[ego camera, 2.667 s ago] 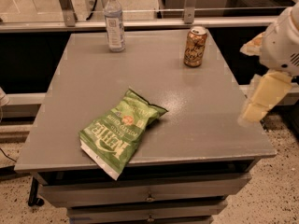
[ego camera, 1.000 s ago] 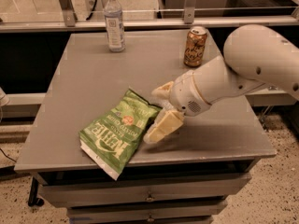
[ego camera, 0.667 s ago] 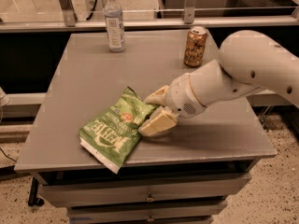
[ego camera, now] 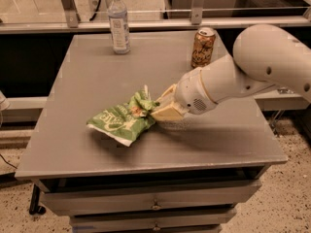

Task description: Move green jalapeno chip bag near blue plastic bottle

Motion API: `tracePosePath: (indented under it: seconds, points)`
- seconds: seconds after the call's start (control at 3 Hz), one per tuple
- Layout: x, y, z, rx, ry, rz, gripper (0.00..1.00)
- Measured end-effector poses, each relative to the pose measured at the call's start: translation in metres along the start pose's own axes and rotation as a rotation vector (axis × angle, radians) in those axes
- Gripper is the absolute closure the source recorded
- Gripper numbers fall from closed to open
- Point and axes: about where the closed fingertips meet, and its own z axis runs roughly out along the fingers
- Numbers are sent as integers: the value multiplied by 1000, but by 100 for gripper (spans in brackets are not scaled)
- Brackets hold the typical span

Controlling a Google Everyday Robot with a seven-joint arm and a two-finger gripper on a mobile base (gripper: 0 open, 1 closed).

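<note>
Camera view, gripper [ego camera: 155, 107] over table [ego camera: 87, 72] middle, fingers [ego camera: 166, 112] pinched on crumpled end of green jalapeno chip bag [ego camera: 121, 123]

cream two-finger pincer [ego camera: 163, 106]: 1, over grey surface [ego camera: 87, 72] | crinkled light-green foil chip bag [ego camera: 121, 123]: 1, clamped in pincer | clear white-capped plastic bottle [ego camera: 118, 23]: 1 | tan-orange drink can [ego camera: 203, 47]: 1

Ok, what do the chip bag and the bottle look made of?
The green jalapeno chip bag: thin foil-like film, probably; it crinkles and bunches where the gripper pinches its end. The blue plastic bottle: clear plastic, see-through body, white cap.
</note>
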Motion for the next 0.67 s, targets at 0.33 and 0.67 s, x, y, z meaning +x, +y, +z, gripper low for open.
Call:
tracePosePath:
  seconds: [0.33, 0.67]
  points:
    - [-12, -32, -22, 81, -11, 7, 100]
    - [-30, -75, -65, 226, -16, 24, 100]
